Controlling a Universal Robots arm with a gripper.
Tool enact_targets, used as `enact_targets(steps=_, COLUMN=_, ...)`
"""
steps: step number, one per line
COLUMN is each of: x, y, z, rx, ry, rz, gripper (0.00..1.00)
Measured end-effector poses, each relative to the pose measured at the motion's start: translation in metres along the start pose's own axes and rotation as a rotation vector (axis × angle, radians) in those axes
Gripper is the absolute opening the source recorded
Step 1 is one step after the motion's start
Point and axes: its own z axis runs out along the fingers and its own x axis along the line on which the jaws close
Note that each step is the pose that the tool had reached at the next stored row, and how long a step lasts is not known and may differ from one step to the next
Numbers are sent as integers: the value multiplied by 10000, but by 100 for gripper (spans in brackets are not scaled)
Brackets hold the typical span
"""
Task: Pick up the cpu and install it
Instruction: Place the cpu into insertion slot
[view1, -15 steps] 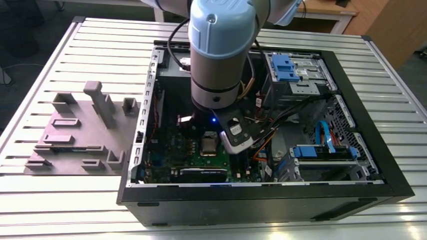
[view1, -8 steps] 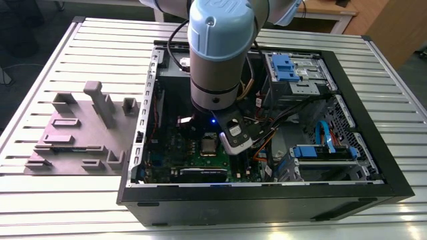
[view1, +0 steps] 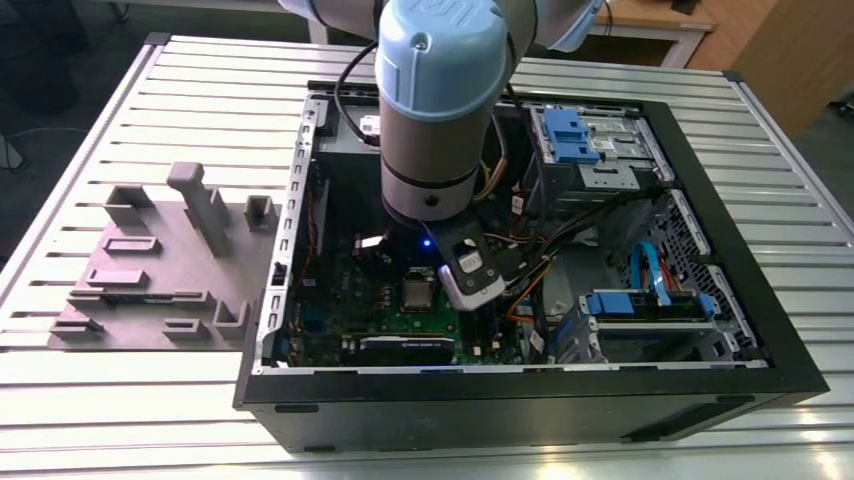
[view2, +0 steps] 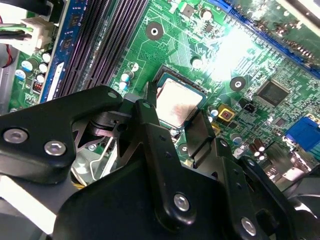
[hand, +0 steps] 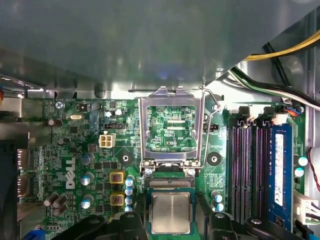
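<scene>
Both black fingers (view2: 152, 130) of the gripper (view2: 175, 112) stand spread apart, one on either side of the cpu (view2: 177, 100), and they grip it. In the first wrist view the chip shows between the two fingers, and each pad presses on it. The cpu (hand: 171, 212) lies flat in the socket (hand: 171, 184) on the green motherboard (hand: 75, 150), its silvery top facing up with a dull smear across the middle.

The socket's hinged metal plate (hand: 172, 125) is swung up and open on the side of the socket away from the gripper, and green board shows through its square window. The wire lever (hand: 210, 125) runs along one edge of that plate, raised with it. Black memory slots (hand: 245, 165) run beside the socket, with a blue memory stick (hand: 280, 170) seated in the slot beyond them. Yellow and black cables (hand: 285, 50) cross above the board near a grey metal wall.

In the exterior view the arm (view1: 434, 100) reaches straight down into the open black computer case (view1: 534, 400), which lies on its side on a slatted metal table (view1: 134, 420). The cpu (view1: 420, 292) shows as a small pale square on the board just beside the arm's lower end. A grey moulded fixture (view1: 160, 270) sits on the table towards the exterior view's left, just beside the case. Blue drive brackets (view1: 567, 135) sit inside the case towards the exterior view's right
</scene>
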Motion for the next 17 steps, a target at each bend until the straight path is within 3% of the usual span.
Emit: enact_targets(steps=17, x=-3, y=11, z=43, rx=-6, ry=-3, rz=0, gripper=47)
